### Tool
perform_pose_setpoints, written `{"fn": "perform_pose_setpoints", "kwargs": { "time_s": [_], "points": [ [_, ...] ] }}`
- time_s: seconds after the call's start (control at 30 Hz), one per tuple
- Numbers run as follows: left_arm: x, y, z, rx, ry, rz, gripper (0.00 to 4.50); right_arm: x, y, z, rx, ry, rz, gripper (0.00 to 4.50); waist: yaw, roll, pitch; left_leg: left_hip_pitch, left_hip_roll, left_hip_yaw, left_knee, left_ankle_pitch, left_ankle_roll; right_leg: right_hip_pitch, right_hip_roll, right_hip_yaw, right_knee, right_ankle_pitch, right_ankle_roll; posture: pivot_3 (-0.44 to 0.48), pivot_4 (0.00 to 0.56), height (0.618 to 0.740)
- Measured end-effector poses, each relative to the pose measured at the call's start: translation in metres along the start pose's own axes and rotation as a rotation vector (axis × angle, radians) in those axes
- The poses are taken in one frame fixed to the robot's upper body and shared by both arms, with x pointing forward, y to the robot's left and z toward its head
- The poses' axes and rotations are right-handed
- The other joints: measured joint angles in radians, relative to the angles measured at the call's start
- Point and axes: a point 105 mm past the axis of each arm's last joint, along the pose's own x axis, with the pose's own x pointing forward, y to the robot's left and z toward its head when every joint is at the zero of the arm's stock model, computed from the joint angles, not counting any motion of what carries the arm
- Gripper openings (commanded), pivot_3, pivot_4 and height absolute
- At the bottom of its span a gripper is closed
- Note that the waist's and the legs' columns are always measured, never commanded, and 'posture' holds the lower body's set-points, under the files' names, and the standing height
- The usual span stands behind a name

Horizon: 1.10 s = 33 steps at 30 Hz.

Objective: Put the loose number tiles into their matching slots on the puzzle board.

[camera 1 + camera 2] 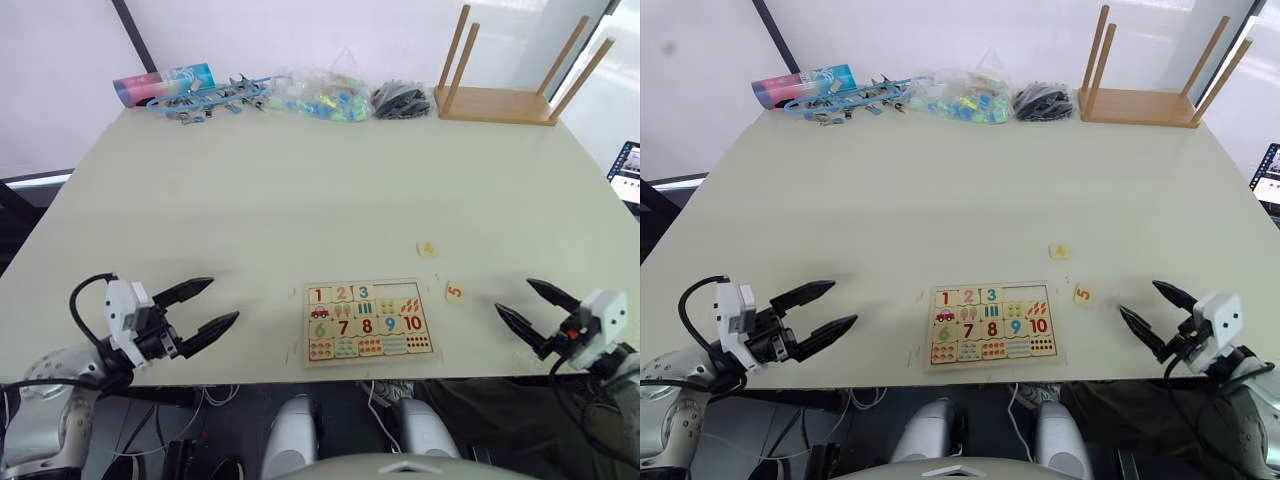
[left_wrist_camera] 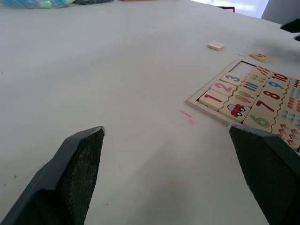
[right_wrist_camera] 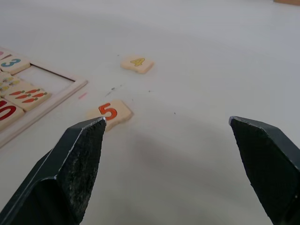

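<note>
The board [image 1: 367, 322] was a flat pale wooden tray with a raised rim, lying at the near edge of the table [image 1: 300, 200]. Its top row held tiles 1, 2 and 3; the two slots [image 1: 398, 292] to the right of the 3 stood empty, showing bare pale wood. Below ran a row of picture tiles, then 6 to 10, then what appeared to be dot-count tiles — too small to read with certainty.

Two loose tiles lay on the table off the board's far right corner. The 5 tile [image 1: 455, 292], a red-orange digit on a pale square with rounded corners, sat just beside the board. The 4 tile [image 1: 428, 249], yellow digit, lay farther out.

The right gripper [image 1: 524, 302] stood with fingers spread wide and empty, to the right of the 5 tile and apart from it; in its wrist view the 5 lay ahead, near one black finger [image 3: 77, 164]. The left gripper [image 1: 207, 305] was likewise wide and empty, well apart from the board on its left side.

The fingers were black, wedge-shaped, with a rough matte face. The table surface was smooth and pale green-grey.
</note>
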Motion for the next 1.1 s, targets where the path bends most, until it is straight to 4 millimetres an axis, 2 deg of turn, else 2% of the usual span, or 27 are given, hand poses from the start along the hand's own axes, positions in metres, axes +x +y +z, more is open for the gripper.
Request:
{"fn": "perform_pose_setpoints", "kwargs": {
  "time_s": [0.07, 0.2, 0.57, 0.77, 0.9, 1.1],
  "points": [
    [0.000, 0.000, 0.001, 0.004, -0.003, -0.004, 4.50, 0.013, 0.002, 0.003, -0.003, 0.007, -0.006, 4.41, -0.001, 0.000, 0.000, 0.000, 0.000, 0.000, 0.000, 0.000, 0.000, 0.000, 0.000, 0.000, 0.000, 0.000, 0.000, 0.000, 0.150, 0.738],
    [0.007, 0.001, 0.010, 0.037, -0.029, -0.032, 4.50, 0.053, 0.020, 0.015, -0.009, -0.003, 0.015, 4.41, -0.003, 0.000, 0.000, 0.000, 0.000, 0.000, 0.000, 0.000, 0.000, 0.000, 0.001, 0.000, 0.000, 0.001, -0.001, 0.000, 0.150, 0.738],
    [0.014, -0.002, 0.019, 0.072, -0.043, -0.115, 4.50, 0.121, 0.035, 0.021, -0.007, 0.112, -0.092, 4.41, -0.005, -0.001, -0.001, -0.007, -0.001, 0.003, 0.000, 0.000, 0.000, -0.005, 0.002, -0.002, -0.001, 0.001, -0.001, 0.000, 0.150, 0.738],
    [0.013, -0.004, 0.023, 0.093, -0.025, -0.168, 4.50, 0.130, 0.040, 0.025, -0.025, 0.129, -0.056, 4.41, -0.004, -0.001, -0.001, -0.007, -0.002, 0.005, 0.001, 0.000, 0.000, -0.005, 0.002, -0.002, -0.001, 0.001, -0.001, 0.000, 0.150, 0.738],
    [0.013, -0.004, 0.028, 0.116, -0.023, -0.212, 4.50, 0.133, 0.027, 0.030, -0.076, 0.166, -0.011, 4.41, -0.006, -0.001, -0.001, -0.007, -0.001, 0.004, 0.001, 0.000, 0.000, -0.005, 0.003, -0.002, -0.001, 0.001, -0.001, 0.000, 0.150, 0.738],
    [0.016, -0.005, 0.031, 0.110, -0.022, -0.242, 4.50, 0.132, 0.014, 0.033, -0.177, 0.208, 0.169, 4.41, -0.006, -0.001, -0.001, -0.007, -0.002, 0.005, 0.000, 0.000, 0.000, -0.005, 0.003, -0.002, -0.001, 0.001, -0.001, 0.000, 0.150, 0.738]
  ]
}}
